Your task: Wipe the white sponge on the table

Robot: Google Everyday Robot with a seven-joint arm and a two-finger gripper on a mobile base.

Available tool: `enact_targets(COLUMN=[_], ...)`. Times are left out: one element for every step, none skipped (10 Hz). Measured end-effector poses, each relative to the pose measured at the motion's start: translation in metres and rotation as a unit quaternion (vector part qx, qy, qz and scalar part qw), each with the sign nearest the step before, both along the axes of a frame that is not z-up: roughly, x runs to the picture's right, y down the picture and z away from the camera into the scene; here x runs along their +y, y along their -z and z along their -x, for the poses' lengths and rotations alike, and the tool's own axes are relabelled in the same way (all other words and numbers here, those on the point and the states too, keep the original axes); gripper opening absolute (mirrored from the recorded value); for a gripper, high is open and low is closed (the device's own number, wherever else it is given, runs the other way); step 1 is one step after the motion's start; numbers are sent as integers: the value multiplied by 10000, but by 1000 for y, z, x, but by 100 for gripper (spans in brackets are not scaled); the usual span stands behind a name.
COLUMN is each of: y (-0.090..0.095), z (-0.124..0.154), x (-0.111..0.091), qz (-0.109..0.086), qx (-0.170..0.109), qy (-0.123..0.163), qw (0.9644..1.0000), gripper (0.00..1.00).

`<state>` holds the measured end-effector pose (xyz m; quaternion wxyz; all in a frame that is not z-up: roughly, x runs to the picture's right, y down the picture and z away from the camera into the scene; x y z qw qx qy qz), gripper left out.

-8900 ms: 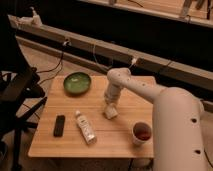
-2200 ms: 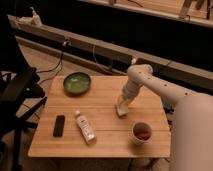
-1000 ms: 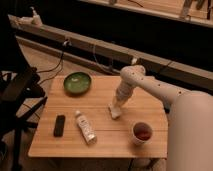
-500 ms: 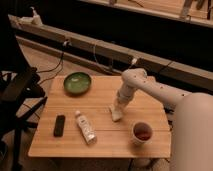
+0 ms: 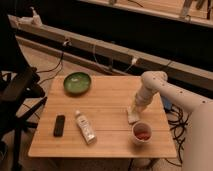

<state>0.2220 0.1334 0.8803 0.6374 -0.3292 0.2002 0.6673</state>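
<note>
Your gripper (image 5: 134,111) is down at the right side of the table (image 5: 107,102), right on top of the white sponge (image 5: 132,117). I cannot tell how it is set. The sponge lies flat on the wood, just above the white cup (image 5: 142,133) with red contents, which stands near the front right corner. The arm (image 5: 150,87) reaches in from the right and bends down to the sponge. On the left you have a green bowl (image 5: 77,82) toward the back, a dark remote (image 5: 59,125) near the front, and a white bottle (image 5: 85,126) lying on its side beside it.
</note>
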Motion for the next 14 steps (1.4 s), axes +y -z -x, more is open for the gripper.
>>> enact_targets(y=[-4,-17,-28,-41,-62,-71,-79,-84,-85,-84,-79,-73,-68,-66], z=[-3,-3,0,5,17,29,46,59,70,74,73,66,57,50], x=[-7,-27,-43,-59,-83,-93,-101,-107,-109,-106,-99,-92,-87,-88], qz=[-9,-50,-75,-86,-113,-119,-126,-139,-137,-136,-144,-154,-149,-168], qx=[46,101,115,115,58,-37,-152,-222,-207,-166,-120,-106,-108,-129], qy=[12,64,100,140,209,267,336,394,387,358,357,389,381,382], qw=[10000,9999,9999,9998,9997,9996,9992,9989,9989,9991,9992,9991,9991,9990], gripper=[0,0,0,0,0,0,0,4,14,22,27,27,27,27])
